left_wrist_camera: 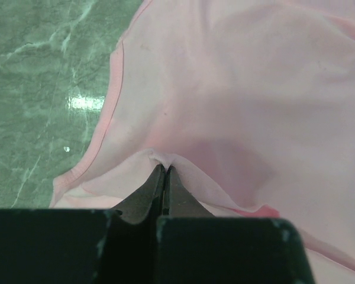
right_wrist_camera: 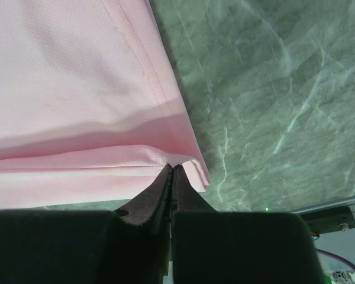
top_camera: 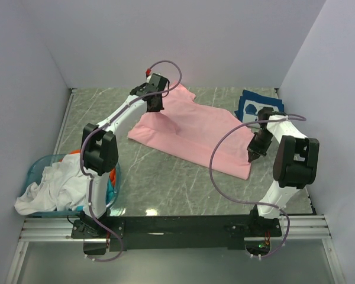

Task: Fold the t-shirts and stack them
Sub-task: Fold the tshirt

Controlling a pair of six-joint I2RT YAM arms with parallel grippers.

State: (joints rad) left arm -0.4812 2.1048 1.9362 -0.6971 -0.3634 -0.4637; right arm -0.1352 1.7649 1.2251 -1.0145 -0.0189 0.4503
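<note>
A light pink t-shirt (top_camera: 192, 130) lies spread across the middle of the table. My left gripper (top_camera: 154, 109) is shut on a pinch of it near its far left part; the left wrist view shows the cloth (left_wrist_camera: 236, 89) gathered between the closed tips (left_wrist_camera: 164, 168). My right gripper (top_camera: 252, 155) is shut on the shirt's near right corner; the right wrist view shows the hemmed edge (right_wrist_camera: 77, 89) caught at the closed tips (right_wrist_camera: 172, 168). A folded navy t-shirt with white print (top_camera: 257, 105) lies at the far right. White, orange and teal tees (top_camera: 56, 186) fill the basket.
A translucent blue round basket (top_camera: 35, 167) stands at the near left by the left arm's base. White walls close the table at left, back and right. A black rail (top_camera: 183, 225) runs along the near edge. The right arm's purple cable (top_camera: 216, 165) loops over the table.
</note>
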